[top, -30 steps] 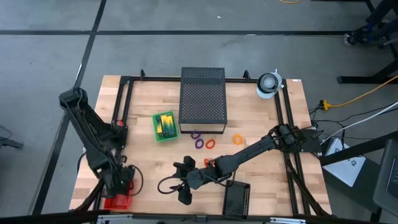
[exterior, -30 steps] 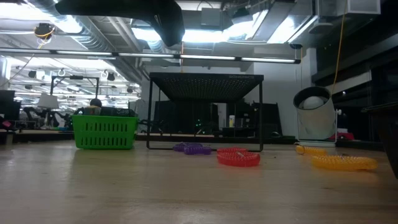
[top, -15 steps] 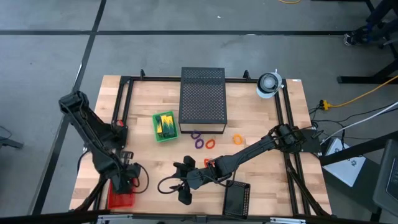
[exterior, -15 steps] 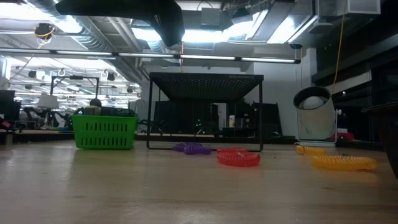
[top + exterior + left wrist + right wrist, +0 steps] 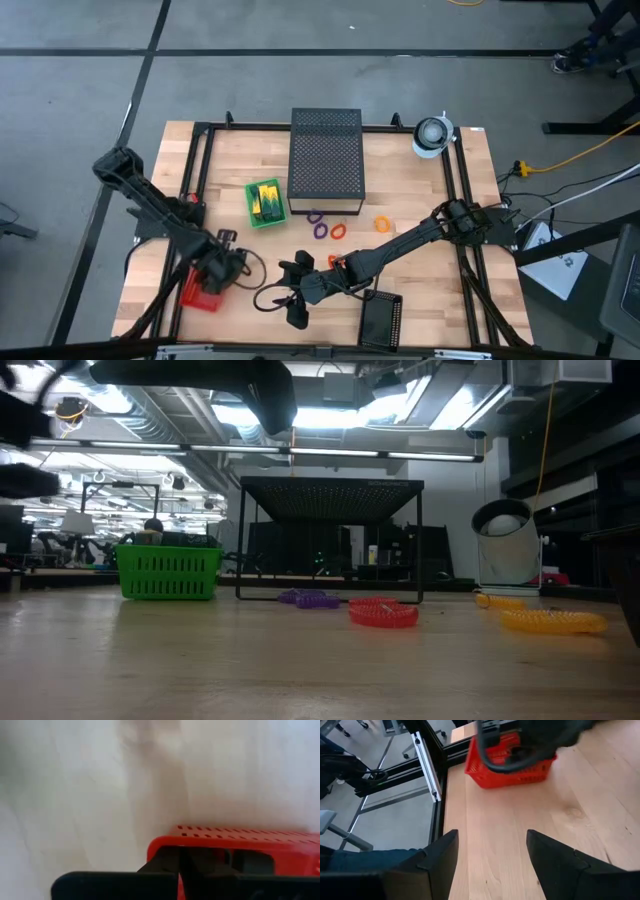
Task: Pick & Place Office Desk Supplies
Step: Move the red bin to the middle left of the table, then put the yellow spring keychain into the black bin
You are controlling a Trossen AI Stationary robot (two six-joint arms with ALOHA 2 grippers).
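The left gripper (image 5: pixel 213 276) had its jaws clamped on the red basket (image 5: pixel 197 296); the right gripper (image 5: pixel 292 296) waited beside it, jaws apart.

Grey concrete floor (image 5: pixel 300 30); ceiling strip lights (image 5: pixel 330 455); exposed ducts.

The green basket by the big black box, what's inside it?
The green basket holds yellow-and-green crayon boxes, seen from above. Anything beneath them is hidden, and from table height its wall covers everything inside.
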